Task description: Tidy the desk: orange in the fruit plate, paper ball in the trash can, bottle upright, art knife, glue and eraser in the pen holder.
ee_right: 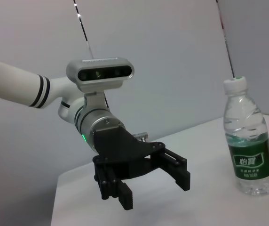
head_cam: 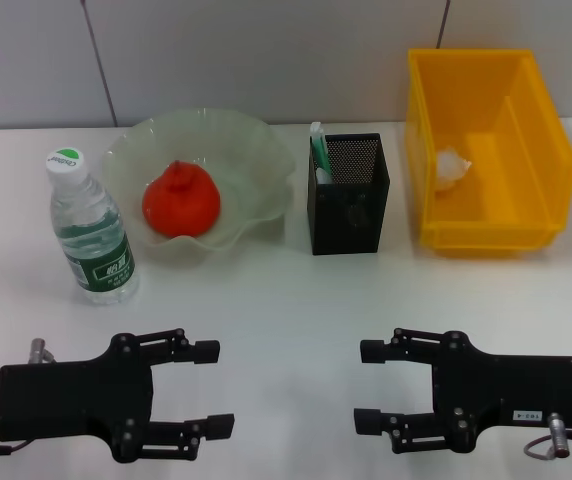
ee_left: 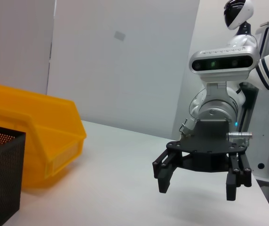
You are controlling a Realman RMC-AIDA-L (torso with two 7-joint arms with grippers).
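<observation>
Desk tidying, status entry: by my reading nearly everything is done, judged from how things lie now.

Item 1, trash can, at 2 o'clock from desk centre. Largest container. Holds the paper ball, a crumpled white lump on its floor against the wall nearest the pen holder. Step complete.

Item 2, fruit plate, at 11 o'clock. Holds the orange, seated in the bowl's middle, stem end up. Step complete.

Item 3, bottle, at 9 o'clock, just beside the fruit plate's rim. Standing upright, cap on. Step complete.

Item 4, pen holder, at 12 o'clock, between fruit plate and trash can. The glue leans in the corner on the fruit plate's side, its top sticking above the rim. Something pale lies low beside it; I cannot tell what it is. Art knife and eraser are not visible on the desk or anywhere else; I judge them probably inside the mesh, but cannot confirm.

Item 5, my left gripper, at 7 o'clock, low over the near desk edge, jaws spread, holding nothing.

Item 6, my right gripper, at 5 o'clock, facing the left one, jaws likewise apart and empty.

Remaining: nothing loose shows on the desk; only knife and eraser remain unverified.
</observation>
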